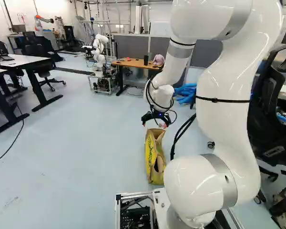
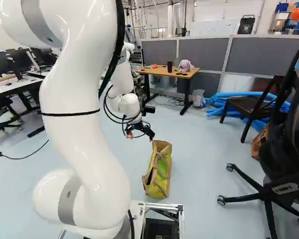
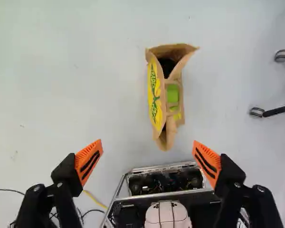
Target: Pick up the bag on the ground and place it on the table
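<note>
In the left base view, my gripper [image 1: 155,123] hung above the far end of the bag [image 1: 154,160], which stood upright on the floor, mouth up. Its long axis ran from near my moving base [image 1: 118,207] out ahead, its printed yellow side facing left. Beyond my gripper stood the wooden-topped table [image 1: 125,62], a pink plush toy and a dark cup on it, with another robot [image 1: 100,50] to its left. My arm covered part of the blue tubes [image 1: 185,93] and the bag's near right edge.

In the right base view, one fingertip overlapped the bag's top edge; from there I could not tell whether they touched. Well right of my gripper stood a black swivel chair [image 2: 284,189], with a dark chair [image 2: 246,107] and more of the tubes farther ahead.

In the wrist view, my gripper [image 3: 147,147] had its fingers spread wide, apart from the bag. The bag lay ahead of the gap, long axis running roughly along my line of reach, a handle across its open mouth. Its dark inside was hard to make out. The moving base sat between and under the fingers, partly cut off.
</note>
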Controlling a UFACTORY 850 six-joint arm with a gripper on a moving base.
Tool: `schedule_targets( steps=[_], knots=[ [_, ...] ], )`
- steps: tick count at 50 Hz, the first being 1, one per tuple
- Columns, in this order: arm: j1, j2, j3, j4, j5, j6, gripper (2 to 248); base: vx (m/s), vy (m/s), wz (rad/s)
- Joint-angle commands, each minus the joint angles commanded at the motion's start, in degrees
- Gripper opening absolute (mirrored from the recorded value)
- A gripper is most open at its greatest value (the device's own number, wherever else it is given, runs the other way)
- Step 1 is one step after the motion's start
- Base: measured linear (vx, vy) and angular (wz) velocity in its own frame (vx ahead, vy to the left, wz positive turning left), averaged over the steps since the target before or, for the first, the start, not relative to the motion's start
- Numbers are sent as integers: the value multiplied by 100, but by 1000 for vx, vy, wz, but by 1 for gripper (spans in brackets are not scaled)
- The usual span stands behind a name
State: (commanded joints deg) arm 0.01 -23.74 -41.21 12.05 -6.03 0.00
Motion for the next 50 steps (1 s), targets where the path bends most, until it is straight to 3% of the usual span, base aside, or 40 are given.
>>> schedule_targets(
  steps=[14,50],
  knots=[
    [-9,-489,-369,157,-659,0,247,0,0,0],
    [-50,-1466,-942,174,-719,0,247,0,0,0]
  ],
)
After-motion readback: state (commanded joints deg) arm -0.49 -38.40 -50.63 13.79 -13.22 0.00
